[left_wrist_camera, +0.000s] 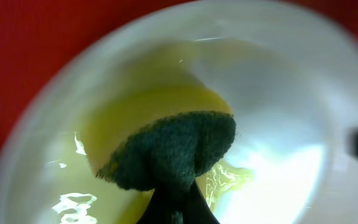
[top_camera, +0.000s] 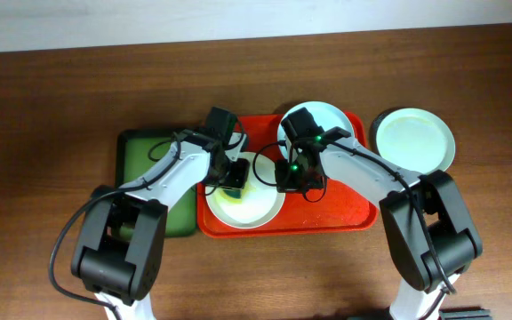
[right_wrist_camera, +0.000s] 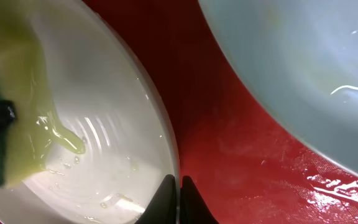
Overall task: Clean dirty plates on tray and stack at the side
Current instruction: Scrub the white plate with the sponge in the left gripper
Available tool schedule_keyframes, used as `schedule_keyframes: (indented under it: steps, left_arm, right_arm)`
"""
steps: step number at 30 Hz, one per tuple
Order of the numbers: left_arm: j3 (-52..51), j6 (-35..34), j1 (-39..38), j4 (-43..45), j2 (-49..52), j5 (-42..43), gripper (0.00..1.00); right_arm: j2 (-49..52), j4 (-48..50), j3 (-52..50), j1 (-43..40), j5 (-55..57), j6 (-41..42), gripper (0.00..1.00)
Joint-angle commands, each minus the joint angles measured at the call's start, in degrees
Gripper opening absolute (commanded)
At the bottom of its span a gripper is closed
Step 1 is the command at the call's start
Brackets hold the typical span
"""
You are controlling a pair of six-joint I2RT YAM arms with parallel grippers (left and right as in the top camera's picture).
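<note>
Since scrubbing got messy, counter [top_camera: 60, 107] carried the tray [top_camera: 345, 218], which held white plate [top_camera: 256, 209] plus mint plate [top_camera: 327, 117]; second mint plate [top_camera: 414, 140] sat off-tray, right. My left tool [left_wrist_camera: 176, 205] clamped sponge [left_wrist_camera: 173, 149] onto the smear [left_wrist_camera: 135, 106]; my right tool [right_wrist_camera: 179, 196] apparently pinched the white rim steady.

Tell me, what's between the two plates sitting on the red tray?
Only a bare strip of the red tray separates the white plate from the pale blue plate; the right wrist view shows it.
</note>
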Motion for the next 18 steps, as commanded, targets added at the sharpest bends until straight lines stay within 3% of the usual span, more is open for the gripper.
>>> schedule_keyframes:
  steps: [1, 5, 7, 10, 13, 14, 17, 18]
  left_arm:
    - [2.3, 0.3, -0.5, 0.1, -1.2, 11.4, 0.00]
    - [2.2, -2.5, 0.2, -0.9, -5.2, -11.9, 0.00]
    - [1.3, -2.5, 0.1, -0.5, -3.1, -13.9, 0.00]
    - [1.2, -3.9, 0.1, -0.6, 5.2, -10.9, 0.00]
    - [2.8, 1.9, 0.2, -4.0, 4.1, 11.9, 0.00]
    - [4.4, 1.9, 0.3, -5.7, 1.5, 11.3, 0.00]
    - [6.7, -2.7, 0.3, -7.7, -6.2, -12.2, 0.00]
    - [6.2, -2.7, 0.3, -8.1, -6.0, -13.7, 0.00]
  right_arm:
    - [-0.3, 0.4, 0.1, 0.3, -1.0, 0.4, 0.04]
    - [-0.3, 0.4, 0.1, 0.3, -1.0, 0.4, 0.04]
    - [-0.3, 0.4, 0.1, 0.3, -1.0, 0.4, 0.04]
    - [-0.3, 0.6, 0.1, 0.3, -1.0, 0.4, 0.04]
    - [-0.3, 0.6, 0.1, 0.3, -1.0, 0.4, 0.04]
    - [-0.3, 0.6, 0.1, 0.3, -1.0, 0.4, 0.04]
    - [-0.3, 0.6, 0.1, 0.3, -1.0, 0.4, 0.04]
    - [-0.3, 0.6, 0.1, 0.3, -1.0, 0.4, 0.04]
